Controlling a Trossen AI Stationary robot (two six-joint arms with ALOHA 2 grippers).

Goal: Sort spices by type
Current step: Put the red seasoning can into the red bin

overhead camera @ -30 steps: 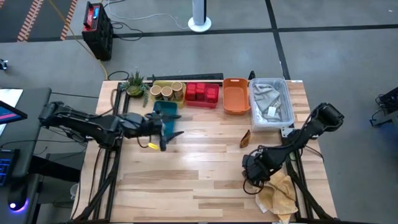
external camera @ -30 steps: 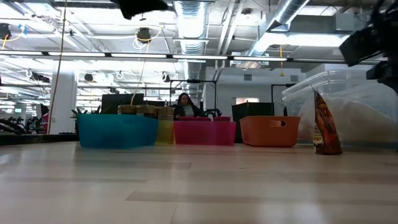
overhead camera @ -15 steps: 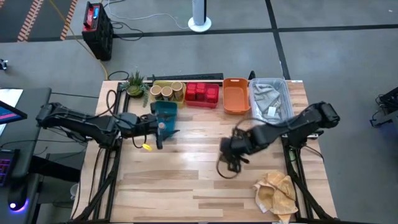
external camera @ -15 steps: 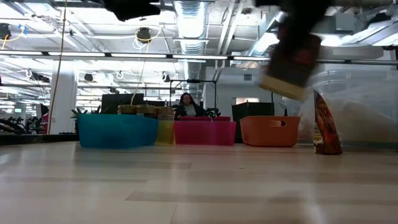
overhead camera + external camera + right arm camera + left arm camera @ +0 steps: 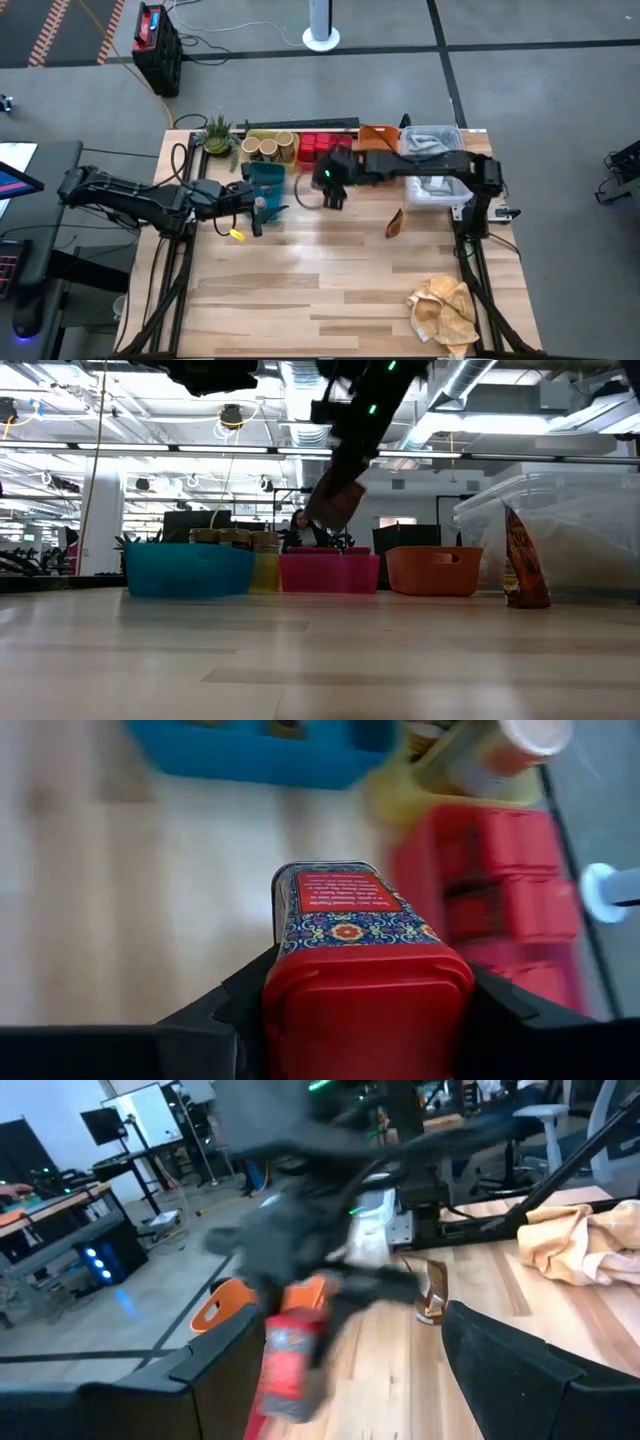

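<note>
My right gripper (image 5: 331,183) reaches across the table to the near side of the red tray (image 5: 322,152) and is shut on a red spice box (image 5: 337,503) with a patterned label (image 5: 345,915). The red tray holds more red boxes (image 5: 500,890). Tan jars (image 5: 266,147) stand in the yellow tray. A thin brown packet (image 5: 394,222) stands on its lower edge on the wood. My left gripper (image 5: 260,208) is open and holds nothing, just near of the teal tray (image 5: 266,177). My right gripper pinches the red box between its two fingers, one finger (image 5: 235,1005) on each of two opposite sides near the red lid end (image 5: 365,995). It comes slanting from above. The box hangs tilted below the fingers, lifted clear of the table.
An orange tray (image 5: 378,135) and a clear bin (image 5: 437,140) sit along the far edge, partly under my right arm. A yellowish cloth lies near the right near corner. A small plant (image 5: 217,135) stands at the far left. Bare wood (image 5: 320,280) fills the near half.
My right gripper has swung from beside the cloth near the table's right near corner toward the far edge and the left, up to the red tray, carrying the red box clear of the table. The cloth stays where it was.
</note>
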